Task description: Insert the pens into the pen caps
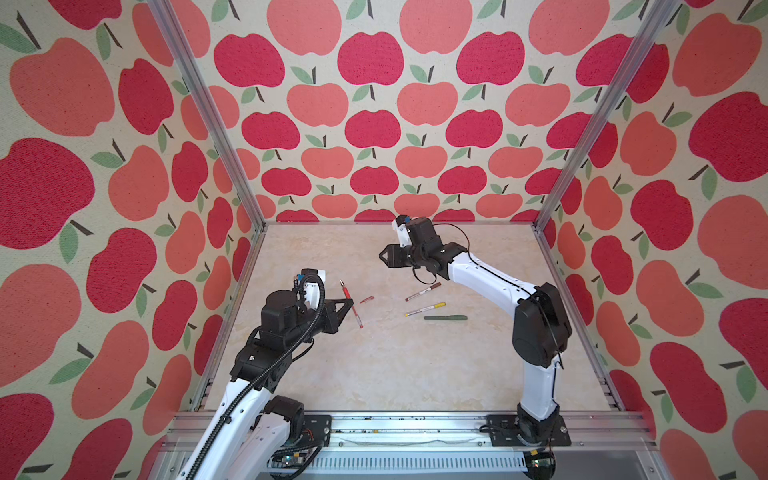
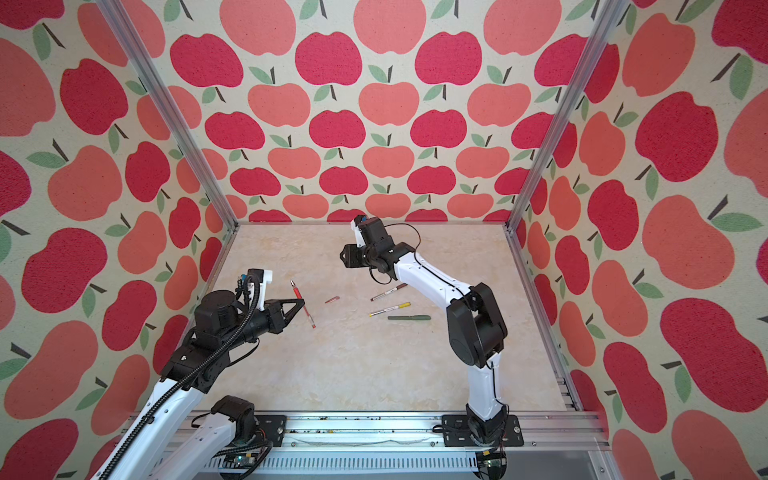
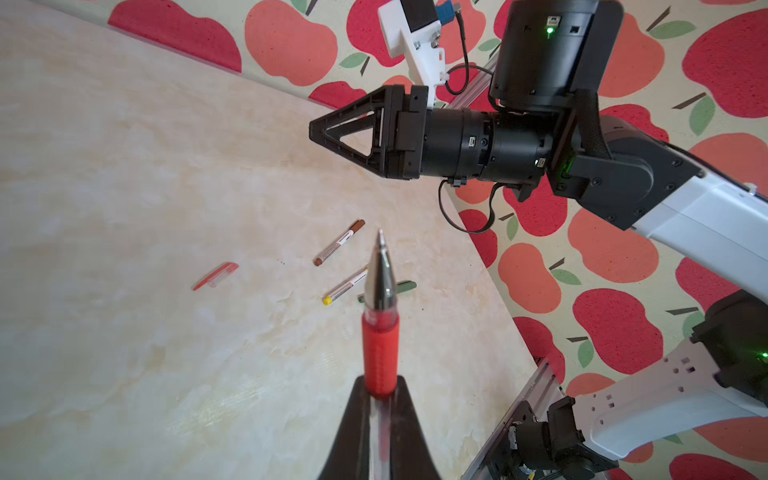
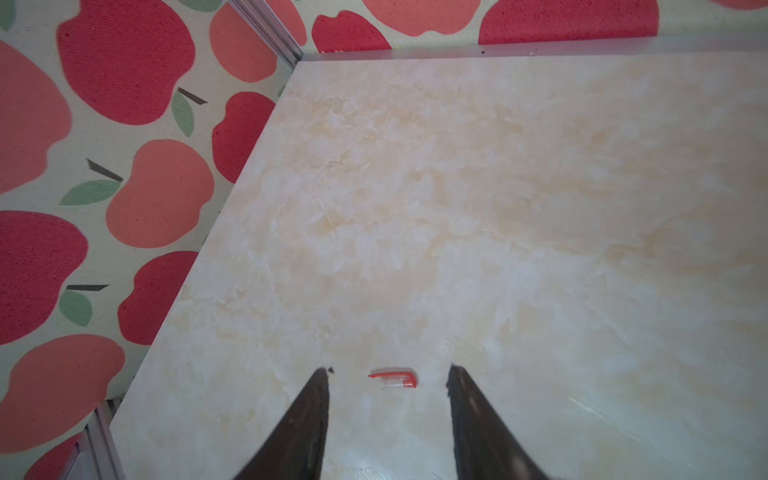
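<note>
My left gripper [image 1: 350,304] [image 2: 302,302] [image 3: 380,388] is shut on the clear red pen [image 1: 352,307] [image 2: 304,308] [image 3: 380,349], held above the table with its metal tip pointing away from the jaws. The red cap with clip [image 1: 367,299] [image 2: 332,299] [image 3: 216,275] [image 4: 395,378] lies alone on the table to the pen's right. My right gripper [image 1: 382,255] [image 2: 343,254] [image 3: 311,131] [image 4: 388,369] hangs open and empty well above the table; its wrist view shows the cap between the fingers, far below.
Three more pens lie right of the cap: a brown-ended one [image 1: 423,291] [image 3: 338,243], a yellow-ended one [image 1: 424,309] [image 3: 345,286] and a dark green one [image 1: 445,318] [image 2: 409,318]. Apple-patterned walls and metal posts [image 1: 208,112] enclose the marble table [image 1: 395,374].
</note>
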Available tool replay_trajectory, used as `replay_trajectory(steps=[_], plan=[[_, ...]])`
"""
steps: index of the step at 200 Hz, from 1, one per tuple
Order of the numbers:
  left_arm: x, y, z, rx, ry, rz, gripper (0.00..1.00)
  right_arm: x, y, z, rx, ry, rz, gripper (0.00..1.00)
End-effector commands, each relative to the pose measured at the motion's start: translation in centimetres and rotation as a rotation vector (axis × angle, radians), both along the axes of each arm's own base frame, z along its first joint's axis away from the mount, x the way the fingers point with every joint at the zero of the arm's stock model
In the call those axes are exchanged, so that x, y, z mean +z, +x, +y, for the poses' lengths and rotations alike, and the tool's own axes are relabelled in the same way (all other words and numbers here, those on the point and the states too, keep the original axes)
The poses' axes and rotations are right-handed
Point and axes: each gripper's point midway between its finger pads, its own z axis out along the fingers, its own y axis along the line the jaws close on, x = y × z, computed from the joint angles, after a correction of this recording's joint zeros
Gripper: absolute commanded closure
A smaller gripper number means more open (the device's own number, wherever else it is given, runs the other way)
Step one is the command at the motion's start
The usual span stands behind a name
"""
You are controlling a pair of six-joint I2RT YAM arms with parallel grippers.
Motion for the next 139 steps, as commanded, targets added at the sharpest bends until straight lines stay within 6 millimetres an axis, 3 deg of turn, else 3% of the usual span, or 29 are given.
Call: replay_trajectory(steps=[1,57,81,139], plan=[[-1.7,-0.8,1.9,0.082,0.076,0.077,1.0,-4.5,-1.3,-2.8,-0.263,-0.242,0.123,0.51],[-2.4,-1.1,2.8,0.131,0.068,0.074,1.0,-5.8,-3.7,0.9,-0.516,-0.226,0.303,0.5],[-2.6,-1.3,2.8,0.129,0.069,0.064,1.0,-7.3,-4.5,1.8,-0.585,-0.258,0.362,0.5],[-2.6,-1.4,2.7,0.114,0.07,0.041,1.0,-10.8,-4.7,4.5,-0.575,-0.237,0.423,0.51]])
